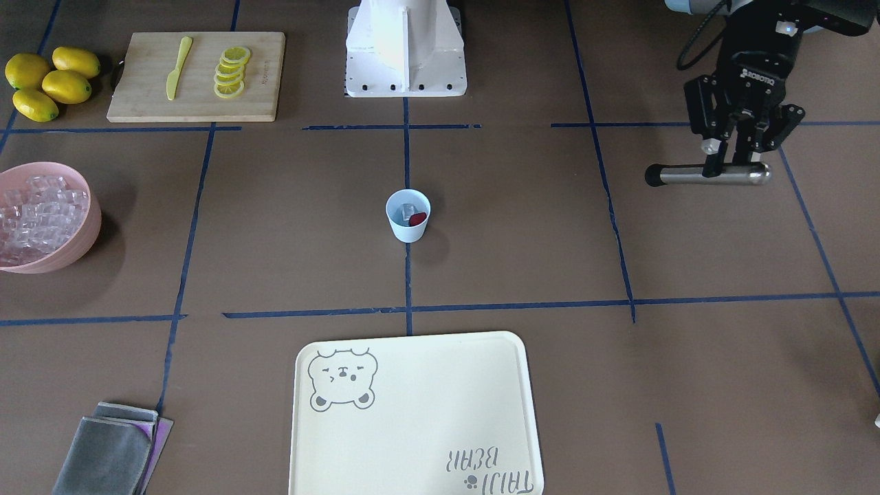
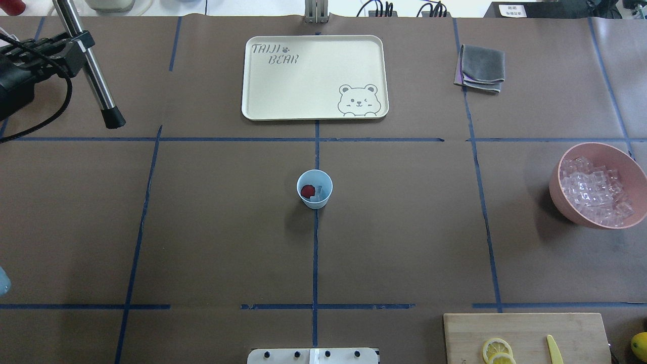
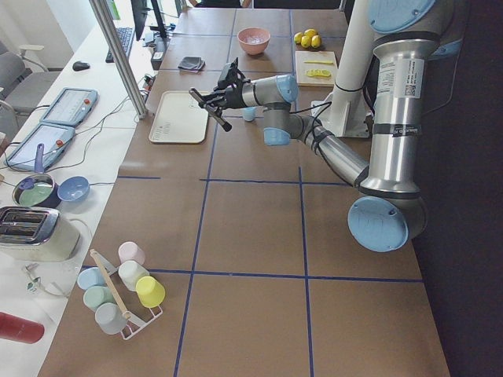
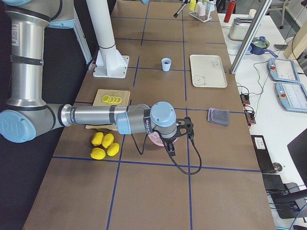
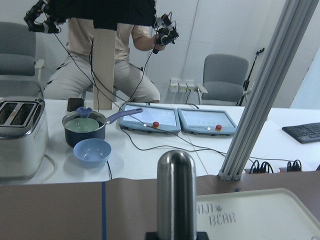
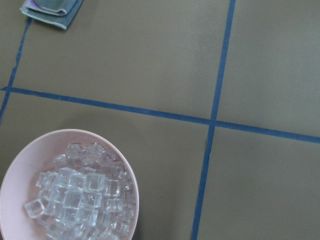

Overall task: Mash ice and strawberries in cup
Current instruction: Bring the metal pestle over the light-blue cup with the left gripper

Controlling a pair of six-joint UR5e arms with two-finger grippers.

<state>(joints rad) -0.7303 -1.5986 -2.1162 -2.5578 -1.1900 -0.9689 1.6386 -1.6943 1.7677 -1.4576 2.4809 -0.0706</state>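
The pale blue cup (image 1: 408, 232) (image 2: 314, 202) stands upright at the table's centre. Inside it lie a dark-red strawberry (image 1: 418, 218) (image 2: 307, 191) and clear ice (image 1: 405, 210) (image 2: 319, 194). My left gripper (image 1: 739, 155) (image 2: 50, 48) hovers far off to the cup's side, shut on a metal muddler (image 1: 708, 175) (image 2: 96, 81) with a black tip. The muddler's rounded steel end (image 5: 176, 195) rises into the bottom centre of the left wrist view. My right gripper (image 4: 171, 143) hangs over the pink bowl, and it is wide open.
A pink bowl (image 1: 88, 230) (image 2: 556, 194) (image 6: 134, 200) holds many ice cubes. A cream tray (image 1: 426, 412) (image 2: 313, 76), a grey cloth (image 1: 113, 450) (image 2: 482, 65), a cutting board (image 1: 196, 75) with lemon slices and a knife, and whole lemons (image 1: 48, 82) sit around the table's edges.
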